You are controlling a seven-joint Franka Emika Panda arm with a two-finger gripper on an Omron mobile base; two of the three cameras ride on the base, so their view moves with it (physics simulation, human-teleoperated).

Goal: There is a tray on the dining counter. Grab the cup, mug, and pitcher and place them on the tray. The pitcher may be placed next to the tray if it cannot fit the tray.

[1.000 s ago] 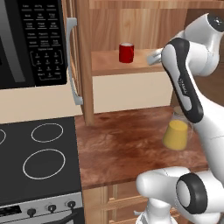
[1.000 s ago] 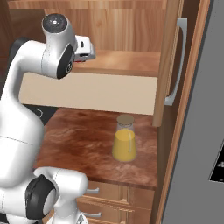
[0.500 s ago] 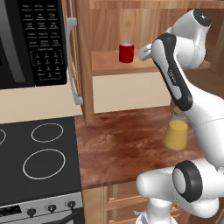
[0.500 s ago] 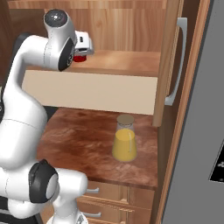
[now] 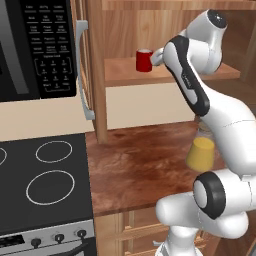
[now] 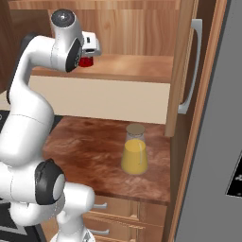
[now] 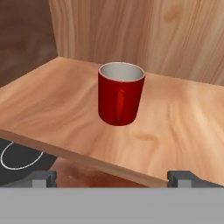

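**Open hand lines up on the red mug in the cabinet**

The hand (image 7: 113, 177) is released, its two fingertips spread wide and holding nothing, and it faces the mug (image 7: 120, 93) from the front edge of the cabinet shelf (image 7: 183, 127). The spread looks chosen to let the fingers pass either side of the mug's body, and the level, head-on approach suits a thing that stands on a shelf with boards close above it.

The mug is a small red cylinder with a pale inside, upright on the light wooden shelf and set back from its front lip. In the hand view its handle faces the camera as a narrow vertical ridge. In the left base view the mug (image 5: 144, 60) stands just beside the hand, not yet between the fingers.

Below the shelf, the pitcher (image 6: 134, 150) stands upright on the reddish wood-grain counter (image 6: 90, 146), its wide lower body yellow-orange and its neck clear. It waits well apart from the hand. To the left lies the black stovetop (image 5: 42, 185).
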